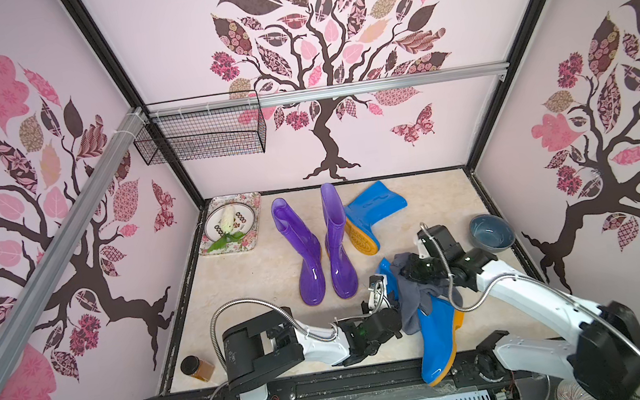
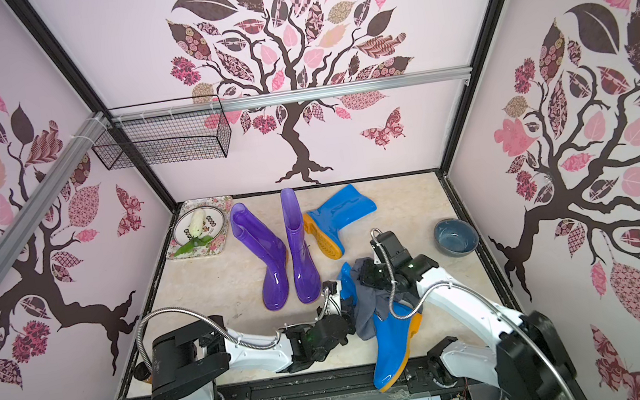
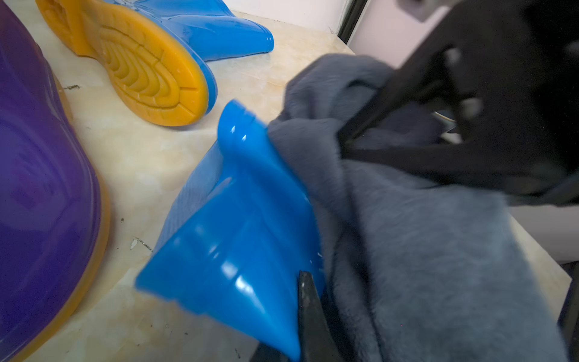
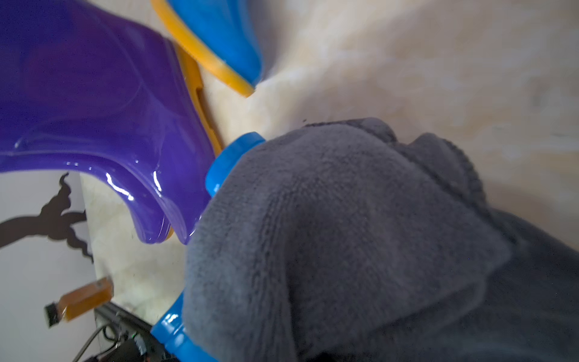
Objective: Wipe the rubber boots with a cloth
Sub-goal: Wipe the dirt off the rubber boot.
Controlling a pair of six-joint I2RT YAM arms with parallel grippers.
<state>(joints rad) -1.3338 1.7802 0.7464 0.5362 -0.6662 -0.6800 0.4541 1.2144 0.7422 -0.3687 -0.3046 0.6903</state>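
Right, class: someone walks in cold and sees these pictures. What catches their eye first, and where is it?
Probably the pink-and-brown tree mural at the back. Then the colour on the table: a purple boot and its twin stand upright in the middle. A near blue boot lies at the front edge with the grey cloth draped over its shaft.
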